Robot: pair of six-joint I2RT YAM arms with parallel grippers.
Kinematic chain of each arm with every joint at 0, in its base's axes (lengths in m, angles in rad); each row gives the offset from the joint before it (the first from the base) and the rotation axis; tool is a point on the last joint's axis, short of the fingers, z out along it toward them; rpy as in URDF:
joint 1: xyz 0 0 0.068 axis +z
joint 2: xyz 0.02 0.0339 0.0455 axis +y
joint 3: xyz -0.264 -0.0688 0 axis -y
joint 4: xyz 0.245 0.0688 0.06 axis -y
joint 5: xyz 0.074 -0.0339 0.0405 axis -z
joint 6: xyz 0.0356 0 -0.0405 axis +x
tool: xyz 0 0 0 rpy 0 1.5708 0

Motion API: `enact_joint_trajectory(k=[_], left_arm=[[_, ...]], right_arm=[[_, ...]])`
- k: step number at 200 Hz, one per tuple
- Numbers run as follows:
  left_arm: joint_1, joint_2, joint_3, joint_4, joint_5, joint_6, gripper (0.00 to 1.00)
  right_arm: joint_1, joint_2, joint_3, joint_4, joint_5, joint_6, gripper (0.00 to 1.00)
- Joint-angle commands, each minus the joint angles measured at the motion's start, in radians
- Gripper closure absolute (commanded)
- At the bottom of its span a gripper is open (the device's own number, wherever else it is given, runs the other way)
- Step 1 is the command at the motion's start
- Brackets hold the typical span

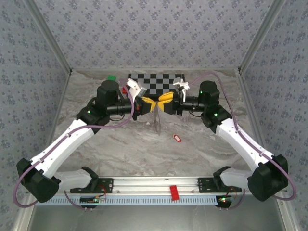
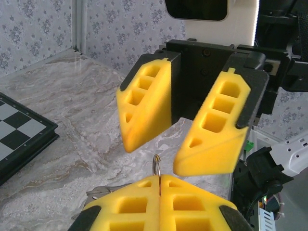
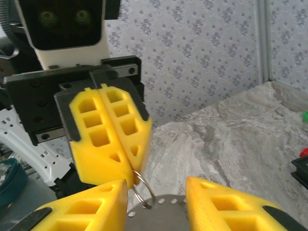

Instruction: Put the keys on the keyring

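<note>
Above the middle of the marble-patterned table [image 1: 120, 144], 2 white-and-black arms are meeting fingertip to fingertip. The left gripper [image 1: 150, 105] is pressing its 2 chunky yellow foam-like fingers flat together, leaving just a hairline seam. They are pinching the keyring [image 1: 156, 120], whose stiff grey metal body is hanging beneath the fingertips in the overhead view. In the left wrist view, a thin metal wire ring [image 2: 157, 166] is poking up out of that seam. In the right wrist view, the same shiny wire is curving out below the closed tips.

The right gripper [image 1: 162, 102] is facing it with its fingers standing a moderate way apart and gripping nothing. Each finger is a wedge-shaped yellow block moulded with square and triangular hollows and backed by a black plate. A grey disc edge [image 3: 159, 211], dotted with small holes, is showing between the right fingers; whether it is touching them cannot be told.

The key [image 1: 176, 138], a tiny flat red tag with a pale centre, is lying on the table nearer the arm bases, well apart from both grippers. A black-and-white chessboard [image 1: 159, 81] is lying flat behind the grippers, a green block [image 1: 111, 77] is sitting near its left corner, and a solid red block [image 1: 174, 191] is resting on the ribbed metal rail [image 1: 144, 185].
</note>
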Motion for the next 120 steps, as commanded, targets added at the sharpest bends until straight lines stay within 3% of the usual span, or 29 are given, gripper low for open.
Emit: enact_joint_trajectory(k=[1,55,81,92,100,120], left_arm=[[0.003,0.0,0.037,0.012,0.025,0.018,1.0],[0.003,-0.001,0.039,0.01,0.035,0.016,1.0],[0.005,-0.007,0.038,0.019,0.027,0.003,1.0],[0.005,-0.014,0.034,0.033,0.016,-0.019,0.84],[0.006,-0.023,0.027,0.05,-0.002,-0.04,0.64],[0.011,-0.078,-0.024,0.141,-0.093,-0.124,0.57]], right_arm=[[0.013,0.018,0.047,-0.046,-0.058,-0.043,0.66],[0.024,0.031,0.066,-0.081,-0.058,-0.067,1.0],[0.024,0.015,0.052,-0.066,-0.035,-0.062,1.0],[0.023,0.005,0.029,-0.017,-0.013,-0.033,1.0],[0.021,-0.004,0.005,0.036,0.007,0.0,1.0],[0.017,-0.032,-0.062,0.2,0.067,0.106,1.0]])
